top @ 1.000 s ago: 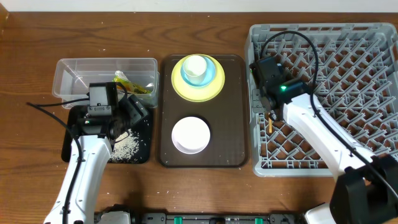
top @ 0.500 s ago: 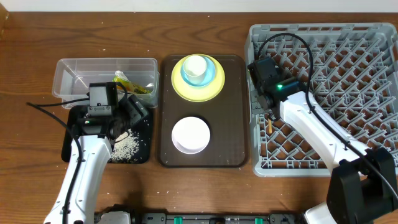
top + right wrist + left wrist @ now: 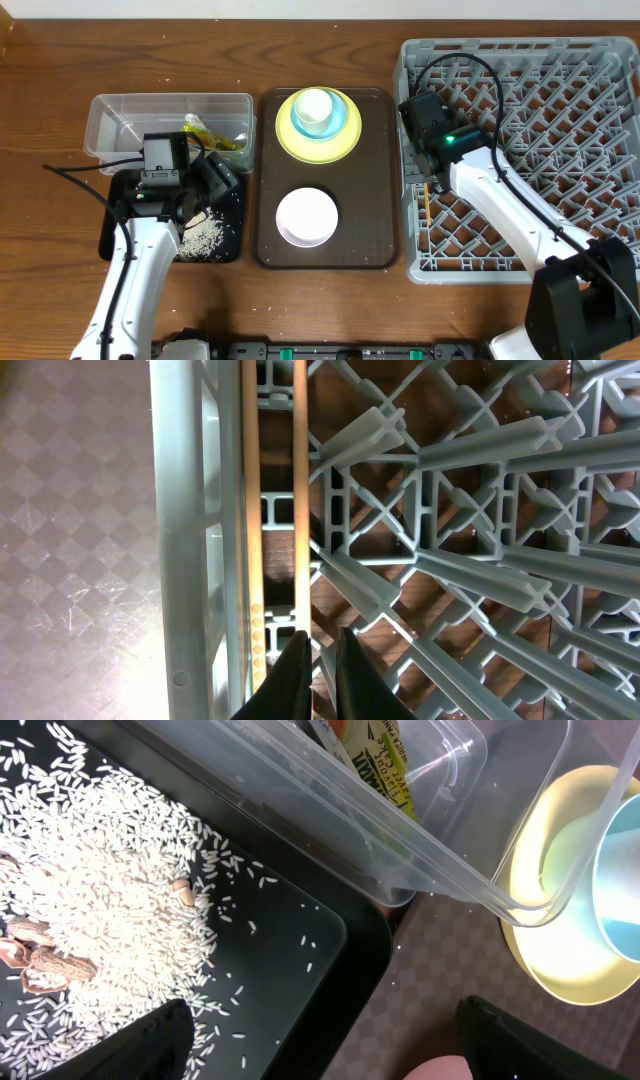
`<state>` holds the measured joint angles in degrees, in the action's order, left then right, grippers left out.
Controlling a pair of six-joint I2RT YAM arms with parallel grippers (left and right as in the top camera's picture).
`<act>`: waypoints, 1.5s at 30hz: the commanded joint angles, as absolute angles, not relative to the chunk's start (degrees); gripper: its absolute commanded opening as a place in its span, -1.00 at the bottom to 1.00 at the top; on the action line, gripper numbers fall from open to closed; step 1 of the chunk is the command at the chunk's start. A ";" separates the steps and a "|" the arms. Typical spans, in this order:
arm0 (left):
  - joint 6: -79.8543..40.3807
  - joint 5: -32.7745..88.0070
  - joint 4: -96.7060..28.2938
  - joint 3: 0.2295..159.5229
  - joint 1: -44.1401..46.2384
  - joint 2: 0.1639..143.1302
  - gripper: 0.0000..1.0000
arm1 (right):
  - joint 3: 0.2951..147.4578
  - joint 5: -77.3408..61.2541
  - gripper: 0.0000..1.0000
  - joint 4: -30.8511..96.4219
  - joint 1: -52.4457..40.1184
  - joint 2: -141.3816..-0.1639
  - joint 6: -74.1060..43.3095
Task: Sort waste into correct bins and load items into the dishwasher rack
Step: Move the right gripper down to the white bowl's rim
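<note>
Hanging over the rack [image 3: 500,45], the right gripper [image 3: 320,635] is pressed almost together above the chopsticks [image 3: 252,510]; the left gripper [image 3: 325,1025] is spread over the black tray [image 3: 300,935].

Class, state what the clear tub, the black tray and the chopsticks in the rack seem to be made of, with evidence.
Clear tub: probably plastic; transparent, glossy, rounded moulded corners. Black tray: likely plastic, possibly lacquered; glossy, reflecting light. Chopsticks: apparently wood or bamboo; pale tan, matt.
</note>
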<state>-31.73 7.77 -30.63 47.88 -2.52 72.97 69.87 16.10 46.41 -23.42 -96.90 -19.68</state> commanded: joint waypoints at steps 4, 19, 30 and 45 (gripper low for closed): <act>-31.99 7.92 -30.74 47.64 -2.72 72.55 0.73 | 69.67 16.19 -0.98 46.28 -22.90 -96.86 -19.03; -31.97 7.90 -30.74 47.64 -2.72 72.55 0.73 | 74.81 -9.56 -0.89 41.30 -26.81 -91.83 -19.03; -31.97 7.88 -30.72 47.64 -2.72 72.55 0.74 | 74.56 -11.35 -0.86 36.80 -42.39 -92.71 -17.50; -31.94 3.73 -30.96 47.64 -2.72 72.55 0.74 | 74.13 2.76 -0.56 33.43 -59.72 -103.92 -14.50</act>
<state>-31.73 5.23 -30.85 47.88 -2.52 72.97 74.15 -1.34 33.58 -58.52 -101.30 -15.62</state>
